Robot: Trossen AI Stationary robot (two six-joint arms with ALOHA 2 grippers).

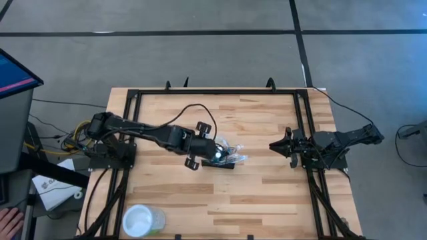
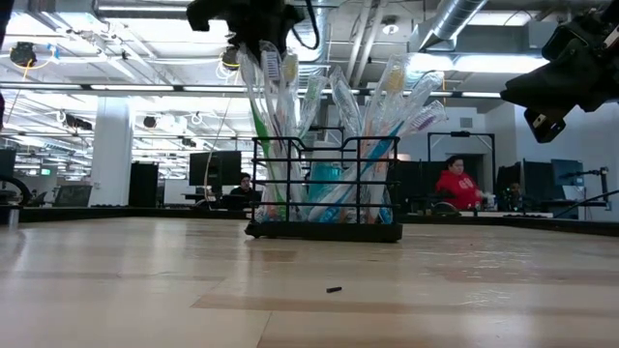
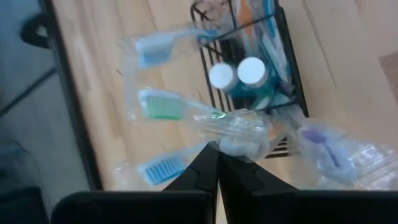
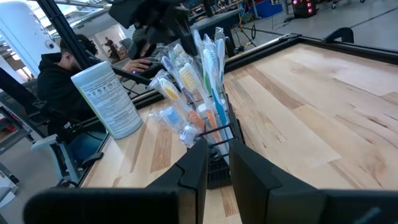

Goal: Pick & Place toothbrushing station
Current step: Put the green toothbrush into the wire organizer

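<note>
Open-plan office behind; wood tabletop (image 1: 267,193) holds mesh caddy (image 2: 326,208).

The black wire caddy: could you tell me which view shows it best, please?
The low view: the black wire caddy stands side-on, whole, toothbrushes upright inside. The high view mostly hides it under the left gripper. Both wrist views show only part.

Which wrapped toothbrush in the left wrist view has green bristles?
The middle wrapped toothbrush of three fanned beside the black wire-mesh caddy; those either side have blue bristles.
</note>
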